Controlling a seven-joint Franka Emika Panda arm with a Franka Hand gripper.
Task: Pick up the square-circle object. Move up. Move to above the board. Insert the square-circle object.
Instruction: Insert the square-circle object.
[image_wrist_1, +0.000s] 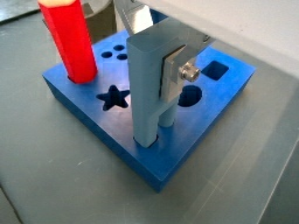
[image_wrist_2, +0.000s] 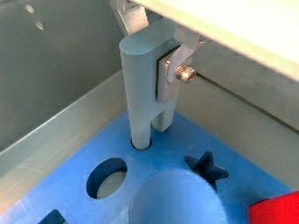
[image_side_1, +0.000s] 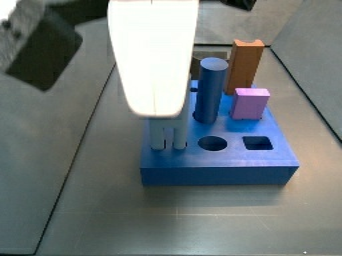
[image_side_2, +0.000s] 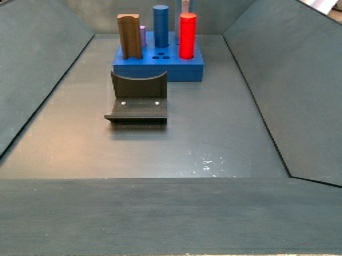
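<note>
Two wrist views give you the closest look. In a wrist view the gripper (image_wrist_1: 167, 74) reaches straight down over the board (image_wrist_1: 140, 144), and its silver finger (image_wrist_1: 179, 66) presses on the side of the square-circle object (image_wrist_1: 149, 87). This pale grey-blue peg stands upright, and its lower end is already in a hole of the board near the corner. You see also a red cylinder (image_wrist_1: 69, 39) standing in the board, and a star hole (image_wrist_1: 114, 98), a round hole (image_wrist_1: 188, 94) and a square hole (image_wrist_1: 215, 69) that are open.

In a wrist view from the opposite side, the gripper (image_wrist_2: 163, 70) is clamped on the square-circle object (image_wrist_2: 142, 87), and the peg goes down into the board (image_wrist_2: 176, 153) close to its edge. A thick blue cylinder (image_wrist_2: 181, 201) rises very near the camera, blurred.

In a side view the arm's pale body hangs vertical above the board (image_side_1: 221, 170), hiding most of the hand. Under it the thin peg (image_side_1: 163, 137) touches the top face at about 9 o'clock of the board. Near the middle stands the blue cylinder (image_side_1: 211, 90), at the back right a brown block (image_side_1: 245, 62) and at the right a pink block (image_side_1: 251, 102).

In a side view from far away, the board (image_side_2: 160, 68) lies at 12 o'clock of the floor, with the fixture (image_side_2: 139, 98) just in front of it. You cannot make out the gripper there.
</note>
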